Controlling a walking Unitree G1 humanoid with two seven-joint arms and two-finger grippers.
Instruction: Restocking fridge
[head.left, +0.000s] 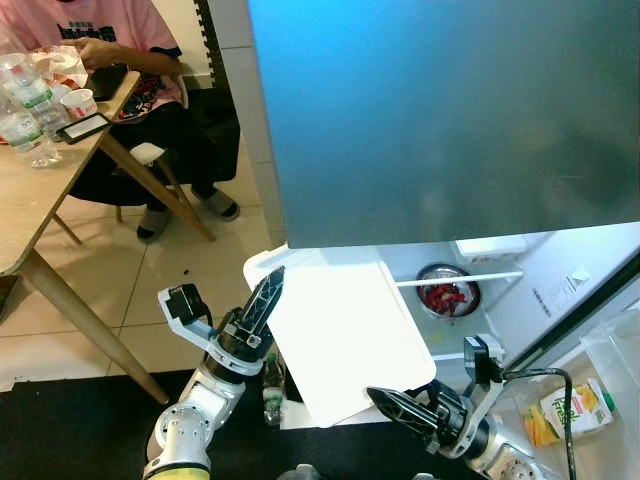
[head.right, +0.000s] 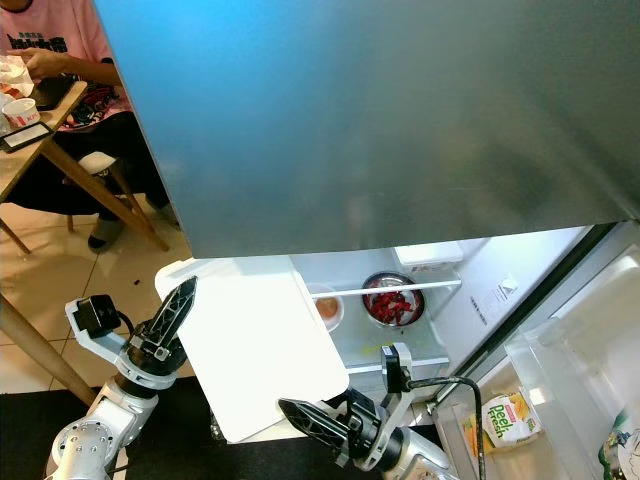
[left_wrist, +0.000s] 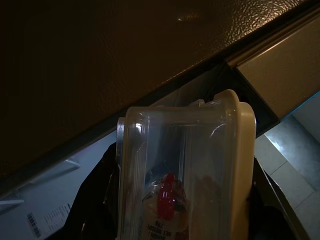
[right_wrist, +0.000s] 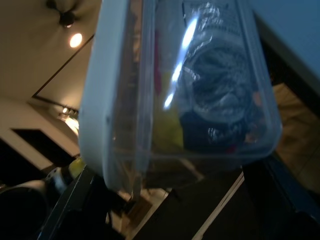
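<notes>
Lidded box (head.left: 345, 335) — between both grippers

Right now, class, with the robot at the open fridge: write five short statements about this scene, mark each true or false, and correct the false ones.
1. Both grippers carry one lidded container. True; left gripper, right gripper.
2. The fridge is shut. False; its lit inside shows.
3. A metal bowl of red food sits inside. True.
4. The juice carton stands on the table. False; it sits in the door shelf.
5. A person sits at the wooden table. True.
</notes>
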